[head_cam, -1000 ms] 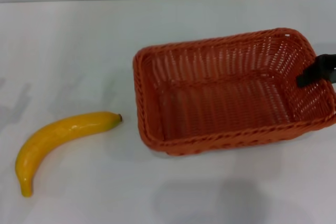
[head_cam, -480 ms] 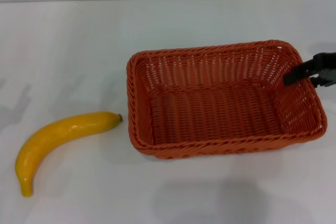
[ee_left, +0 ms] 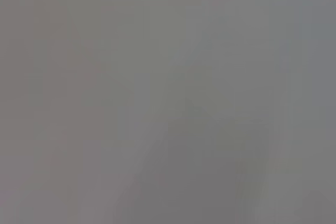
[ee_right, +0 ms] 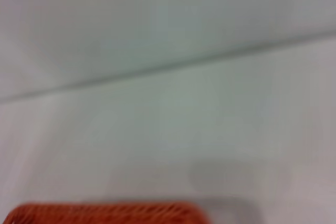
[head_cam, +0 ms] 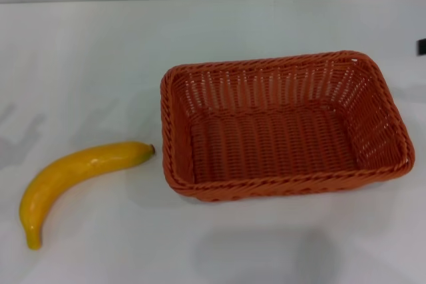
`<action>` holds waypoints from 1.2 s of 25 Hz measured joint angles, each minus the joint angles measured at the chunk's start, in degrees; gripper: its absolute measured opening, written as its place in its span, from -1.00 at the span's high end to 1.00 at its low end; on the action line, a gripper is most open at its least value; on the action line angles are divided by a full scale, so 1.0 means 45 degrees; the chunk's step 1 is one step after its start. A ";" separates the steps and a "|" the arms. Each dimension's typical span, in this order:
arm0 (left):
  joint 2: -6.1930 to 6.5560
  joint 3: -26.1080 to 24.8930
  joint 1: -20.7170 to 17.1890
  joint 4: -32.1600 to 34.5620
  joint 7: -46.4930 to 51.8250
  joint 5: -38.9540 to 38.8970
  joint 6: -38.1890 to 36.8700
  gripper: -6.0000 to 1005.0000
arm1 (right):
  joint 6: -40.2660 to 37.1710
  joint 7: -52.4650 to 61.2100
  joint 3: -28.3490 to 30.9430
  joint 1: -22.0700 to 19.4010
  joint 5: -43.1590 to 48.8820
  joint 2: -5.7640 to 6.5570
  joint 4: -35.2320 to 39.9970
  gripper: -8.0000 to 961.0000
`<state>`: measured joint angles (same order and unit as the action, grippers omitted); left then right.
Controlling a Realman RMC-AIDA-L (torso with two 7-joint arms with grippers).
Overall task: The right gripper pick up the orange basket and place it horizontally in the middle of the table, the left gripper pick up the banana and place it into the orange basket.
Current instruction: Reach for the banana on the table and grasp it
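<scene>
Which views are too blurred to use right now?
Head view: usable, orange basket and banana clear on the table, soft shadows. Left wrist view: featureless grey. Right wrist view: heavily blurred, only an orange basket edge shows.

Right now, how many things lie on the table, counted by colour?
Orange: 1, the orange basket
Yellow: 1, the banana
Total: 2 on the table

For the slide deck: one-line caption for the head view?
Orange basket lies flat mid-table, empty; banana lies apart on its left; right hand barely visible at the edge.
</scene>
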<state>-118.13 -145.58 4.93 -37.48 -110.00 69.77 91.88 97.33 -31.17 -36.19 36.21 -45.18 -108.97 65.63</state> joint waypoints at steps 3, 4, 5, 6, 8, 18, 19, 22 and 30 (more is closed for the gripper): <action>0.0077 -0.0039 -0.0230 -0.2115 0.2331 0.1501 -0.0069 -0.38 | -0.0149 -0.1037 0.0946 -0.0251 -0.0033 0.0051 -0.0011 -0.50; 0.0094 -0.0086 -0.0256 -0.2811 0.3011 0.1984 -0.0098 -0.38 | -0.0423 -0.2262 0.1798 -0.0575 -0.0136 0.0015 0.0143 -0.50; 0.0087 -0.0222 -0.0292 -0.3942 0.4006 0.2878 -0.0171 -0.38 | -0.0489 -0.2501 0.1979 -0.0672 -0.0190 -0.0011 0.0176 -0.50; 0.0070 -0.0333 -0.0294 -0.4736 0.4670 0.3517 -0.0221 -0.38 | -0.0619 -0.2964 0.2304 -0.0838 -0.0312 -0.0061 0.0223 -0.50; 0.0046 -0.0638 -0.0172 -0.6406 0.6200 0.4953 -0.0274 -0.38 | -0.0944 -0.3671 0.2723 -0.1289 -0.0822 -0.0113 0.0197 -0.50; 0.0892 -0.0156 0.3005 -0.9780 1.0006 1.1759 0.2434 -0.37 | -0.1780 -0.5380 0.3026 -0.3409 -0.3741 -0.0018 -0.0902 -0.50; 0.0892 -0.0156 0.3005 -0.9780 1.0006 1.1759 0.2434 -0.37 | -0.1780 -0.5380 0.3026 -0.3409 -0.3741 -0.0018 -0.0902 -0.50; 0.0983 0.0699 0.4041 -0.9803 1.0058 1.3991 0.2881 -0.35 | -0.1786 -0.5586 0.3086 -0.3398 -0.3923 -0.0016 -0.1204 -0.50; 0.0929 0.2765 0.4756 -0.9008 0.9715 1.5918 0.2608 -0.32 | -0.1866 -0.5611 0.3099 -0.3438 -0.4045 -0.0083 -0.1305 -0.50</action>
<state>-113.95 -133.13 26.33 -78.02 -66.28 141.40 103.62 88.93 -56.42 -22.25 20.74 -63.38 -109.35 59.75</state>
